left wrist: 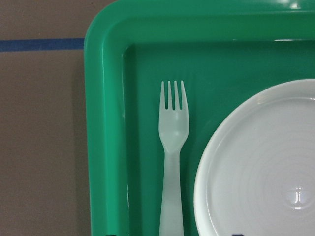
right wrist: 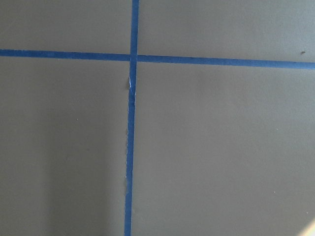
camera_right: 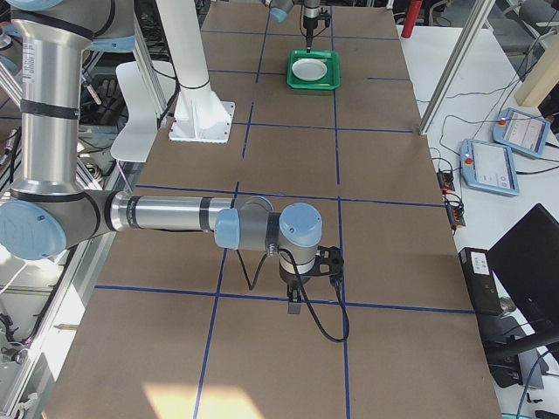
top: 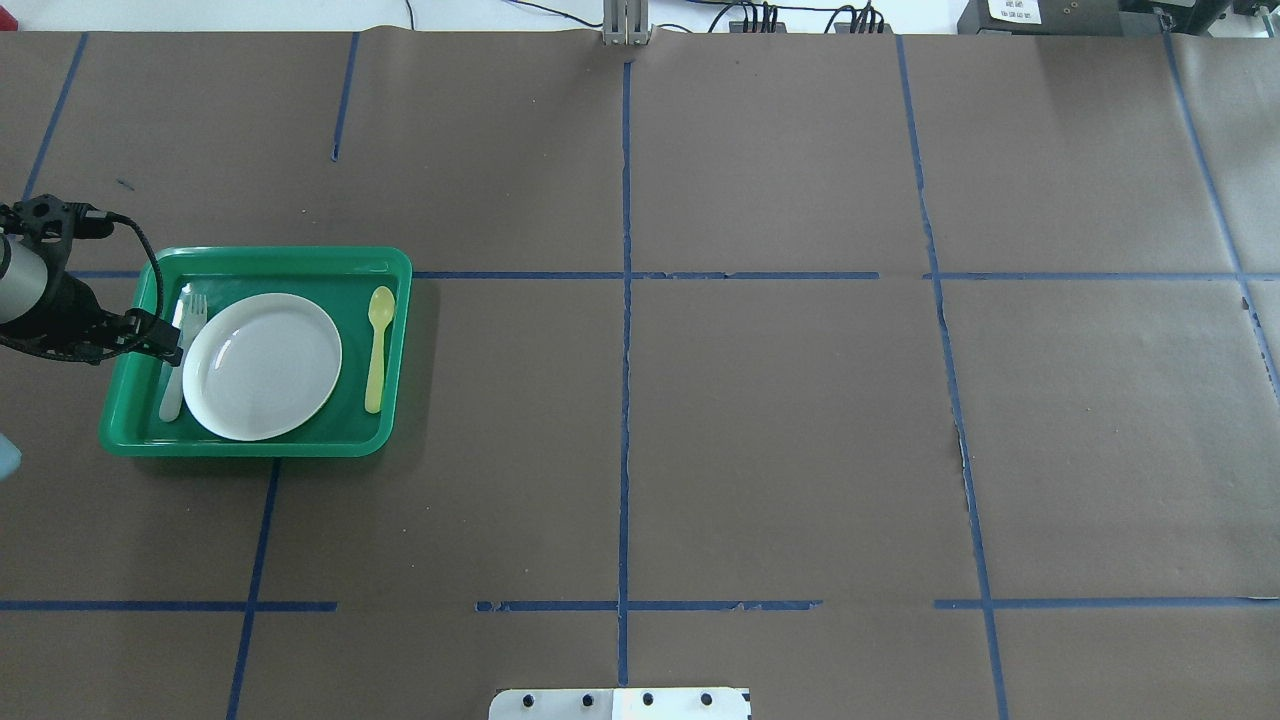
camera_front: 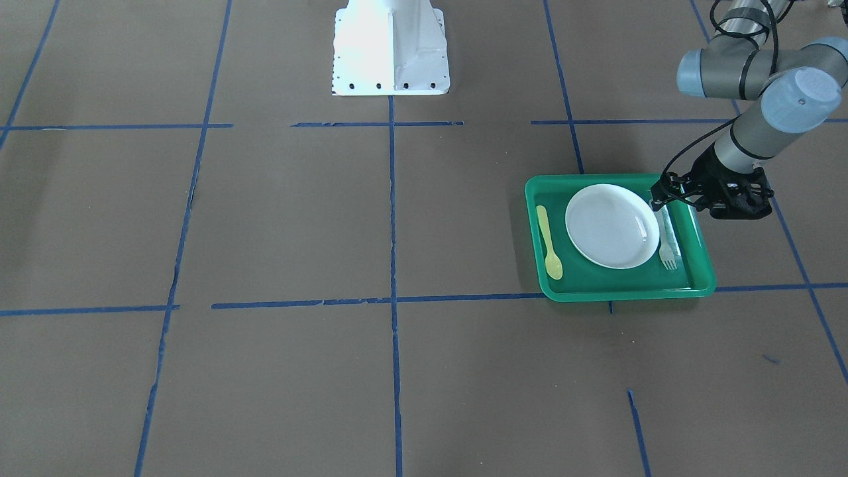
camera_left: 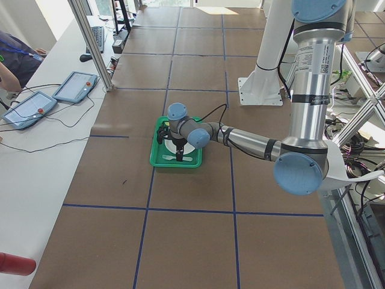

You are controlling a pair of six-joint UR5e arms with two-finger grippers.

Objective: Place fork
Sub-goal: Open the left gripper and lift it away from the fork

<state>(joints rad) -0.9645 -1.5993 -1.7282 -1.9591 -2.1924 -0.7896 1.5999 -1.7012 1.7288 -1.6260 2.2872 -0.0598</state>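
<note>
The pale translucent fork (left wrist: 172,147) lies flat in the green tray (left wrist: 103,123), between the tray's wall and the white plate (left wrist: 261,167), tines toward the far rim. It also shows in the front view (camera_front: 668,248) and the overhead view (top: 172,395). My left gripper (top: 168,345) hangs over the fork's handle (camera_front: 660,197). Its jaws are open, with dark tips just showing either side of the handle at the wrist view's bottom edge. My right gripper (camera_right: 295,305) points down over bare table far from the tray; I cannot tell whether it is open or shut.
A yellow spoon (top: 377,350) lies in the tray (top: 250,447) on the plate's (top: 262,365) other side. Brown paper with blue tape lines covers the table. The robot's white base (camera_front: 391,46) stands at the table's edge.
</note>
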